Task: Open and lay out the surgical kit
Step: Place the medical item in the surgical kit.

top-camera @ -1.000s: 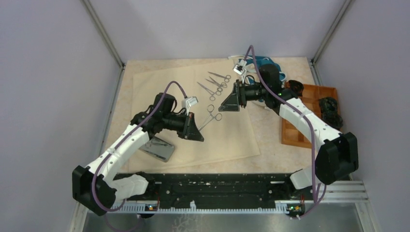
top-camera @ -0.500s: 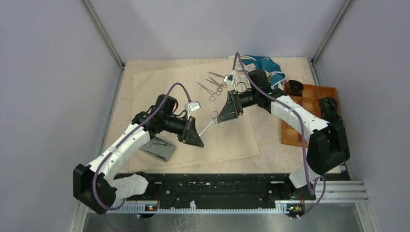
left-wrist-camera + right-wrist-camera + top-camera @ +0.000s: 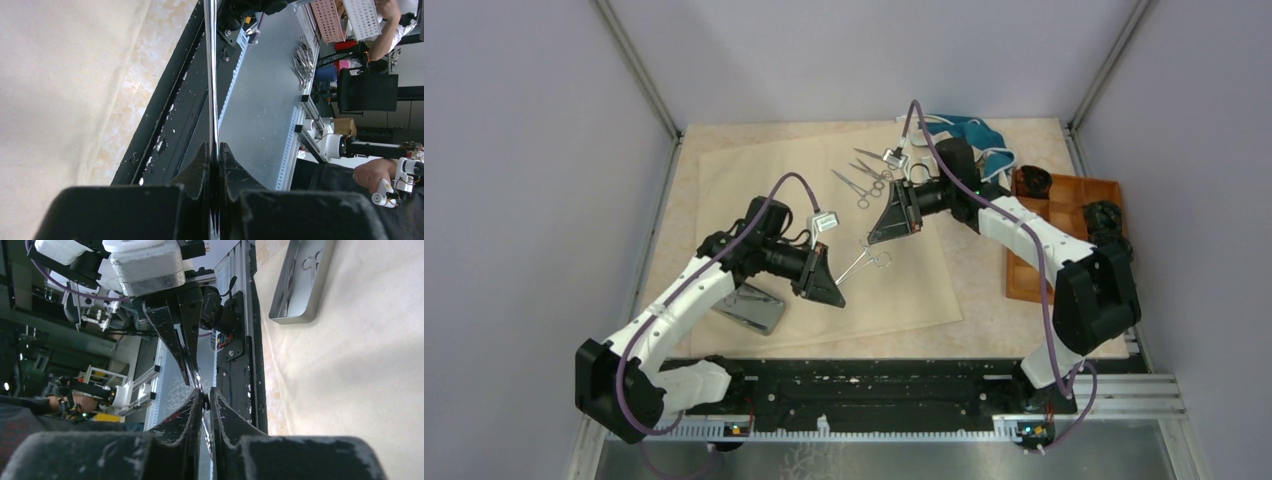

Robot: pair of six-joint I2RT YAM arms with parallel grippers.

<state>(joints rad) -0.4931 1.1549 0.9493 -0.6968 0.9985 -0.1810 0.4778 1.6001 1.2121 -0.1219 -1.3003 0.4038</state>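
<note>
The beige cloth wrap [image 3: 824, 190] lies spread open on the table. One pair of silver ring-handled forceps [image 3: 856, 267] hangs over it between both grippers. My left gripper [image 3: 832, 290] is shut on its thin tip end, and in the left wrist view the blade [image 3: 212, 75] runs straight out of the shut gripper [image 3: 213, 150]. My right gripper [image 3: 872, 240] is shut on the handle end; the right wrist view shows metal pinched in this gripper [image 3: 204, 395]. Other forceps [image 3: 864, 185] lie in a row on the cloth. The steel tray [image 3: 749, 308] sits under the left arm.
Teal-and-white fabric [image 3: 969, 130] is bunched at the back right. An orange-brown compartment tray [image 3: 1064, 235] holding dark items stands at the right edge. The black base rail [image 3: 874, 385] runs along the near edge. The right wrist view shows the steel tray [image 3: 300, 285] on the cloth [image 3: 360, 365].
The right arm moved slightly down and left from close beside the held pair and its jaws closed on the handle end. The left arm barely moved.
</note>
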